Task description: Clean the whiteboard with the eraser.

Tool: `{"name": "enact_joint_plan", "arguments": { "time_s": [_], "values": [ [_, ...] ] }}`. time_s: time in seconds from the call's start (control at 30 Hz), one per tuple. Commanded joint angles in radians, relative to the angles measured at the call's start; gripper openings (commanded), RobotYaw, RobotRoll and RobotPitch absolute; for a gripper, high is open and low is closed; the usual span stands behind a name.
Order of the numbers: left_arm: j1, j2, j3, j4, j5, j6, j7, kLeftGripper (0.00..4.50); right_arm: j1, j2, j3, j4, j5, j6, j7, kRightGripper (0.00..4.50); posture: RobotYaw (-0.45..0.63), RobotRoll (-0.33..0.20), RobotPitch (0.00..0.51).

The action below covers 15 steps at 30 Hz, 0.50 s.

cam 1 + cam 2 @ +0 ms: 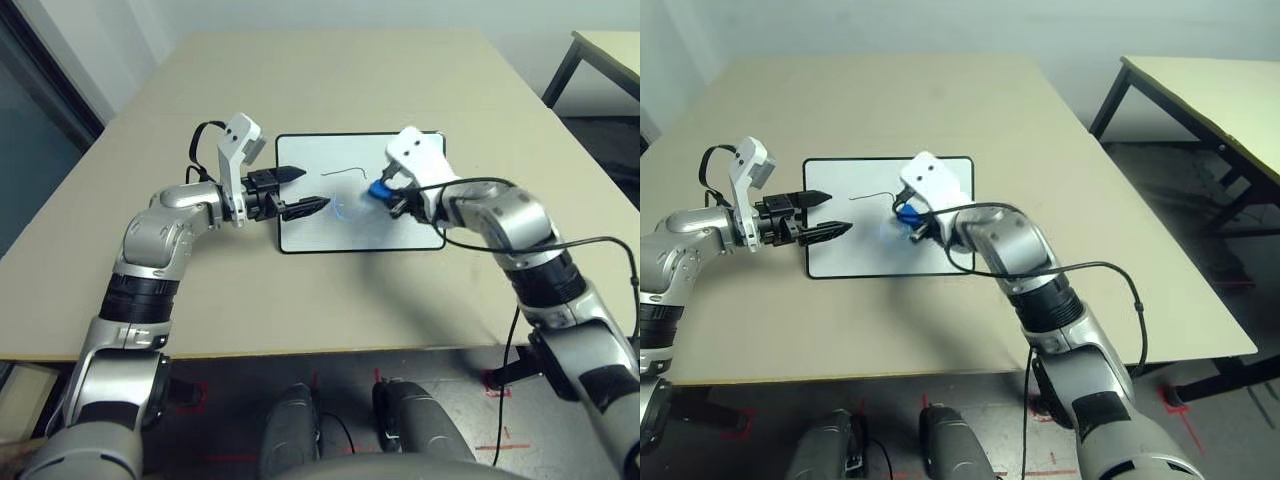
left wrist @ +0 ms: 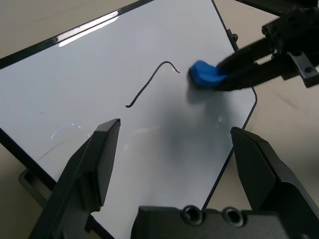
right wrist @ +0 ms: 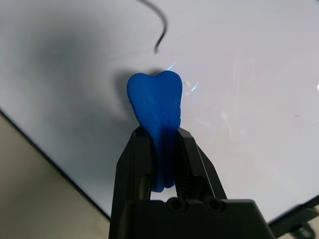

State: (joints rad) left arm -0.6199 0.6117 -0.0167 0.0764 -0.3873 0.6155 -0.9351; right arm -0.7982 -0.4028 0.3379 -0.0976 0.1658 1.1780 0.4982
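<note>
Starting at the left, the left gripper (image 1: 300, 190) hovers over the 9 o'clock end of the whiteboard (image 1: 310, 232) with its two black fingers spread apart and holding nothing; it is not visibly pressing the frame. The whiteboard lies flat on the tan table (image 1: 300, 80), its long sides running across the robot's front. Near the board's middle, toward 12 o'clock, a thin black pen line (image 2: 149, 84) curls into a small hook at its right end, and a faint smudge (image 2: 65, 132) sits toward the left gripper's side.

Further right, the right gripper (image 3: 162, 137) is clamped on the eraser (image 3: 155, 102), pinching the blue block so hard that its free end bulges past the fingertips. That free end sits just beside the hook of the line, at about 3 o'clock from it, and looks to be at or very near the white surface; actual contact cannot be confirmed.

To do the wipe well, the eraser's soft tip should press flat on the board and sweep toward 9 o'clock along the whole stroke, with a return pass for residue. The thin pinched edge covers little width, so overlapping passes seem wise. Steadying the board with the left gripper would guard against sliding.
</note>
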Motion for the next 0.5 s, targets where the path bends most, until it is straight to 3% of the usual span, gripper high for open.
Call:
{"name": "enact_joint_plan", "arguments": {
  "time_s": [0.03,0.2,0.37,0.5],
  "values": [
    [0.002,0.002,-0.003,-0.013,0.0,0.009,0.002,4.5,0.069,-0.023,0.066,-0.078,0.024,0.087,0.023,0.57,-0.09,0.0,0.091],
    [0.001,0.002,-0.004,-0.014,0.0,0.011,0.002,4.5,0.087,-0.039,0.067,-0.103,0.022,0.107,0.018,0.57,-0.09,0.0,0.089],
    [-0.001,0.001,-0.006,-0.012,0.0,0.011,0.001,4.5,-0.006,-0.037,-0.011,0.058,-0.023,0.01,-0.026,0.57,-0.1,0.0,0.09],
    [-0.003,-0.001,-0.007,-0.014,0.0,0.013,0.001,4.5,-0.039,-0.062,-0.008,0.123,-0.036,-0.022,-0.016,0.57,-0.11,0.0,0.092]
  ]
}}
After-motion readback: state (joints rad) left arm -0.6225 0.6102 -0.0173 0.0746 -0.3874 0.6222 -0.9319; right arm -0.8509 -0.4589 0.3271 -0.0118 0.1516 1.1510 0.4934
